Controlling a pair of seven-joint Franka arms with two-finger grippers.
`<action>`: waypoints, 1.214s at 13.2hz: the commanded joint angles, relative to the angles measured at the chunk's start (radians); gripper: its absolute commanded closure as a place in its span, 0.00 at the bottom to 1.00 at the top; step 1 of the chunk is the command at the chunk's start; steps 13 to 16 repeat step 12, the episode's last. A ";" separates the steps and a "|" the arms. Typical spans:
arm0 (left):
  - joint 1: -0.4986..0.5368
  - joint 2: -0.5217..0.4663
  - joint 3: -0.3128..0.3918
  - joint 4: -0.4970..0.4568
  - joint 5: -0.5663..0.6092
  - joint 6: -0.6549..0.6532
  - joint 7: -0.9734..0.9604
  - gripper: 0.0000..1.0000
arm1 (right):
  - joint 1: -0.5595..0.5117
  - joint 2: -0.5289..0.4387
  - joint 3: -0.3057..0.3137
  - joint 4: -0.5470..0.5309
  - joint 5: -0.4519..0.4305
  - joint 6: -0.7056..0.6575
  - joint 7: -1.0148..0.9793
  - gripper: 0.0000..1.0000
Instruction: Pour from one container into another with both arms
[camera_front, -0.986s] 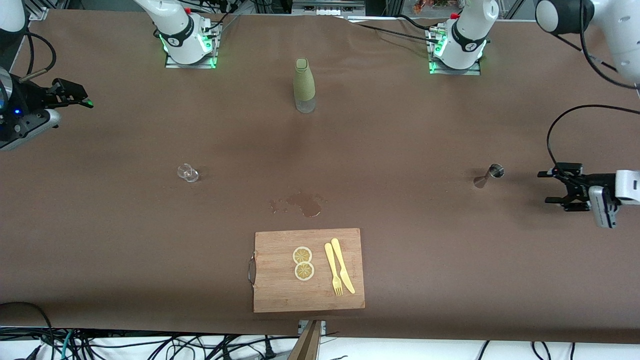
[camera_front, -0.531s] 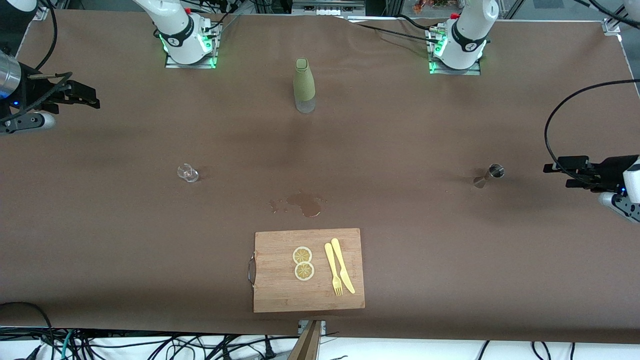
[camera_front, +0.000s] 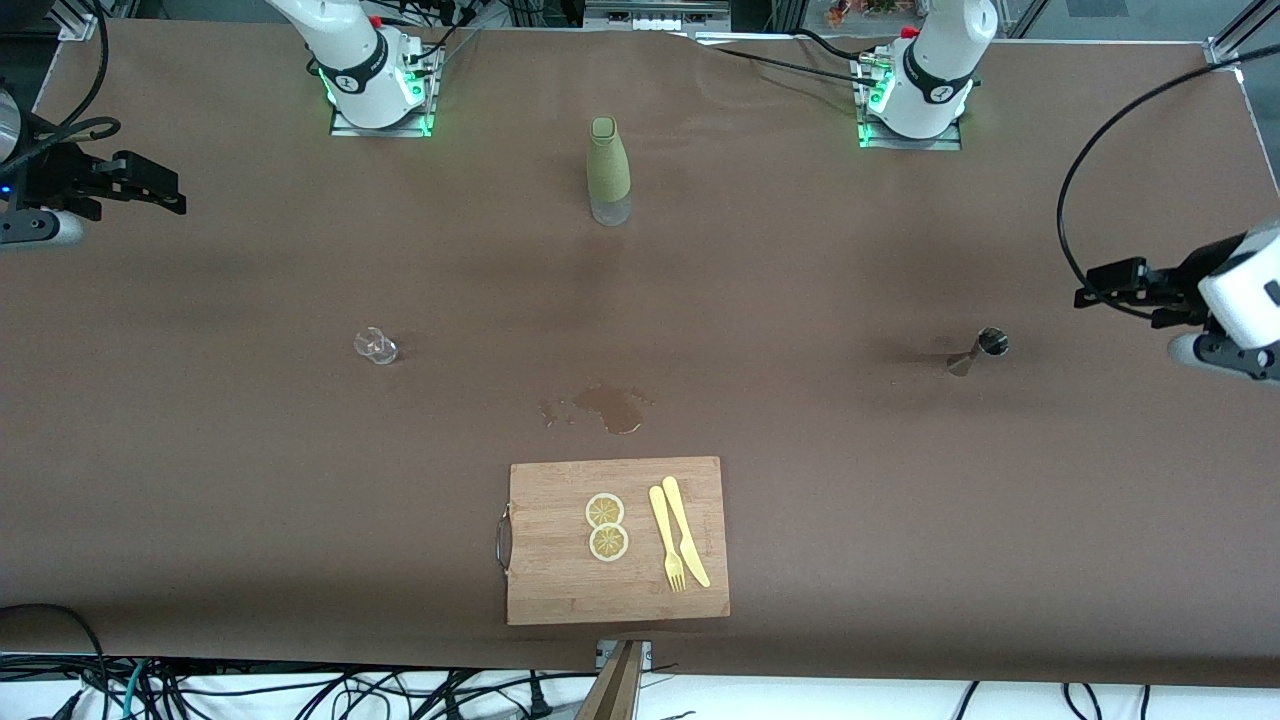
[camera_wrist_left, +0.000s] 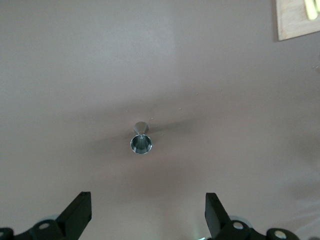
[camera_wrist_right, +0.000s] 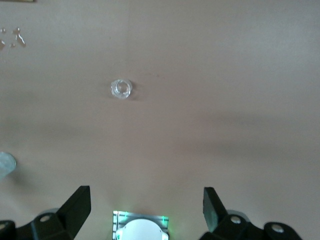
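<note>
The tiny clear glass cup (camera_front: 375, 346) stands on the brown table toward the right arm's end; the right wrist view shows the cup (camera_wrist_right: 121, 89) from above, well clear of the fingers. Toward the left arm's end, the silver jigger (camera_front: 980, 350) stands upright, its round rim (camera_wrist_left: 141, 143) facing the left wrist camera. My left gripper (camera_front: 1105, 285) hangs open over the table's end past the jigger, holding nothing. Out over the right arm's end, my right gripper (camera_front: 150, 190) is open and empty too, far from the cup.
An olive-green bottle (camera_front: 608, 172) stands mid-table near the bases. A wet spill (camera_front: 605, 408) lies between cup and jigger. Nearer the camera sits a wooden cutting board (camera_front: 540, 590) with lemon slices, a yellow fork and knife.
The left gripper has drifted from beside the jigger toward the robots' bases, its wrist turning. The right arm has pulled outward slightly. Cup and jigger have not moved.
</note>
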 joint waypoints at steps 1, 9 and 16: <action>-0.006 -0.010 -0.038 0.085 0.039 -0.103 -0.157 0.00 | 0.014 -0.020 -0.005 -0.029 0.001 0.069 0.048 0.00; -0.009 0.010 -0.071 0.145 0.045 -0.078 -0.175 0.00 | 0.014 -0.023 -0.028 0.015 0.004 0.065 0.043 0.00; -0.010 0.013 -0.072 0.147 0.045 -0.078 -0.173 0.00 | 0.014 -0.026 -0.028 0.018 0.003 0.043 0.042 0.00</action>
